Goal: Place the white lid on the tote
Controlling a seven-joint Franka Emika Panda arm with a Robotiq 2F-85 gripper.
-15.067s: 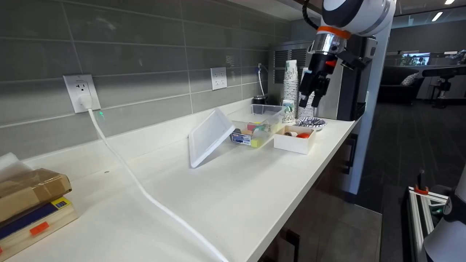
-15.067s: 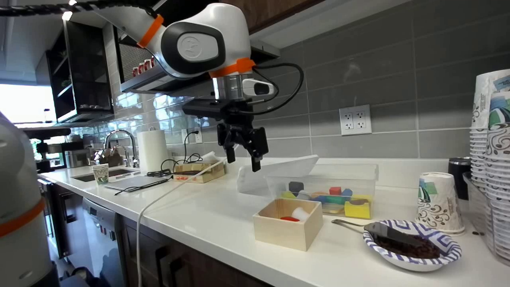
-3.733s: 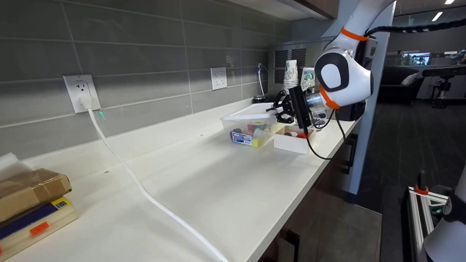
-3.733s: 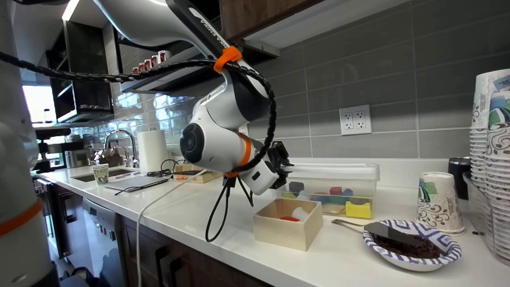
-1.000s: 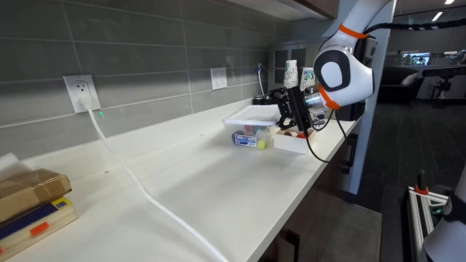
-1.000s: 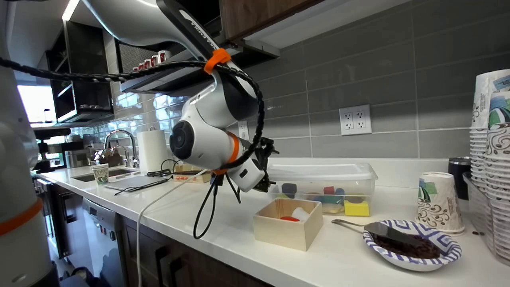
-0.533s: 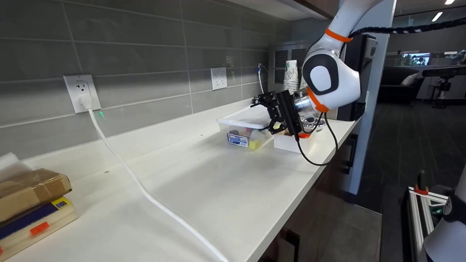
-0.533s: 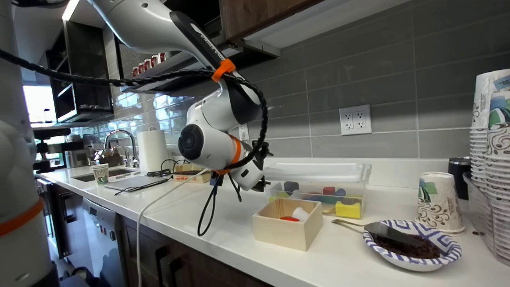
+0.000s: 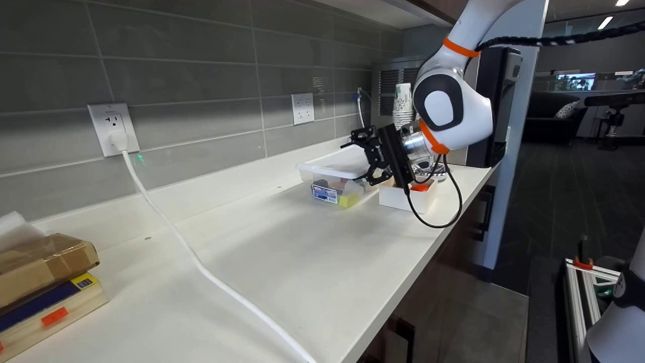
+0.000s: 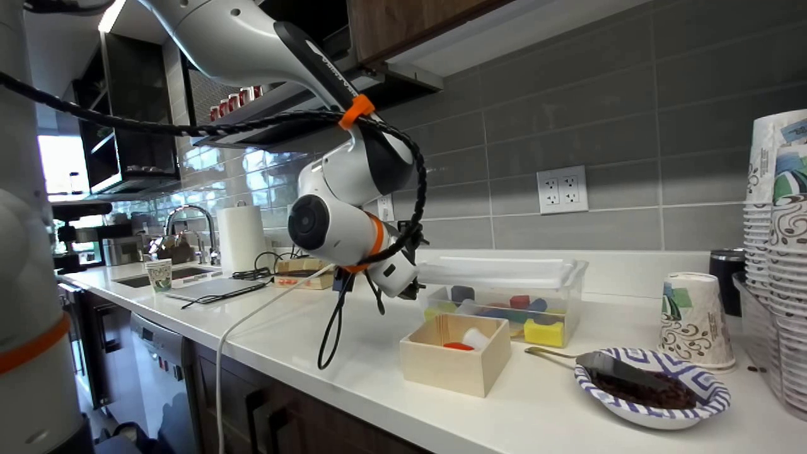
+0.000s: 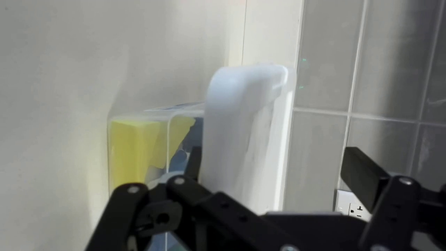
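Robotiq gripper (image 9: 350, 162) stands spread wide at the side of the tote (image 10: 492, 295), one finger higher than the white lid (image 10: 498, 271), the other just beside the lid's edge; whether that lower finger touches lid or tote cannot be told. The lid lies across the top of the tote, roughly level in both exterior views, though how firmly it is seated is unclear. Through the clear walls show coloured pieces (image 10: 520, 301), among them a yellow block (image 10: 543, 333). Close by on the counter (image 9: 272, 252) is a pale wooden box (image 10: 441, 372) with a red item (image 10: 458, 346) and a white item (image 10: 476, 338) inside. Farther along, a patterned bowl (image 10: 656, 419) bears a dark-bladed utensil (image 10: 621, 370), next to an upturned paper cup (image 10: 693, 315).
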